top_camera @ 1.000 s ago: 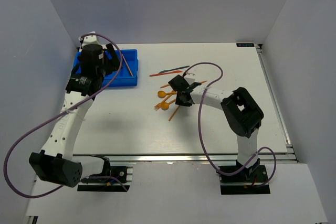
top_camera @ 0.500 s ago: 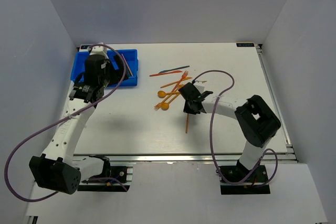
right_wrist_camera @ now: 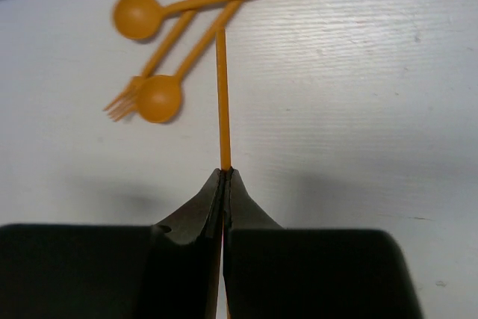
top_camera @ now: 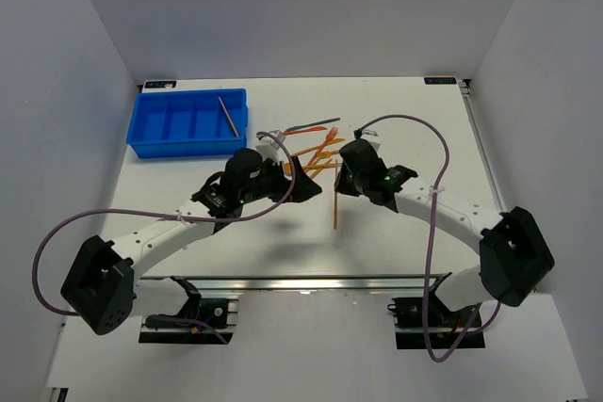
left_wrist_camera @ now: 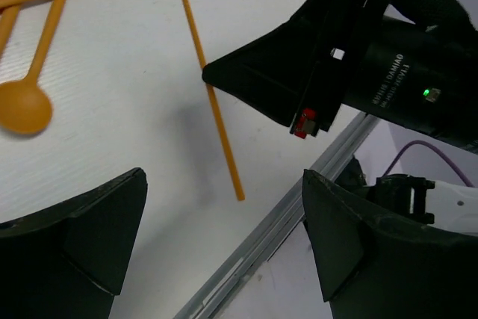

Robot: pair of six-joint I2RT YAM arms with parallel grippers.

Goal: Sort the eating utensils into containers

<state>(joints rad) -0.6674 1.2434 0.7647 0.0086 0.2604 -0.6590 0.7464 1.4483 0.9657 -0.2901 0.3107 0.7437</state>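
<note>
My right gripper [top_camera: 343, 183] [right_wrist_camera: 225, 173] is shut on a thin orange stick [top_camera: 335, 212] [right_wrist_camera: 222, 95]. It holds the stick well above the table, near the middle. My left gripper [top_camera: 301, 185] [left_wrist_camera: 224, 244] is open and empty, close to the left of the stick [left_wrist_camera: 211, 98]. It faces the right gripper [left_wrist_camera: 299, 87]. Several orange, red and dark utensils [top_camera: 316, 145] lie in a loose pile just behind; two orange spoons [right_wrist_camera: 138, 16] and a fork [right_wrist_camera: 119, 106] show in the right wrist view. The blue tray [top_camera: 151, 124] at the far left holds one orange stick [top_camera: 227, 115] in its right compartment.
The table's metal front rail [top_camera: 320, 281] runs along the near edge and shows in the left wrist view [left_wrist_camera: 299, 199]. White walls close in the left, back and right. Purple cables loop off both arms.
My left arm has swung from the blue tray to the table's middle, beside the right gripper. My right gripper has lifted the orange stick from the pile and moved it slightly right.
</note>
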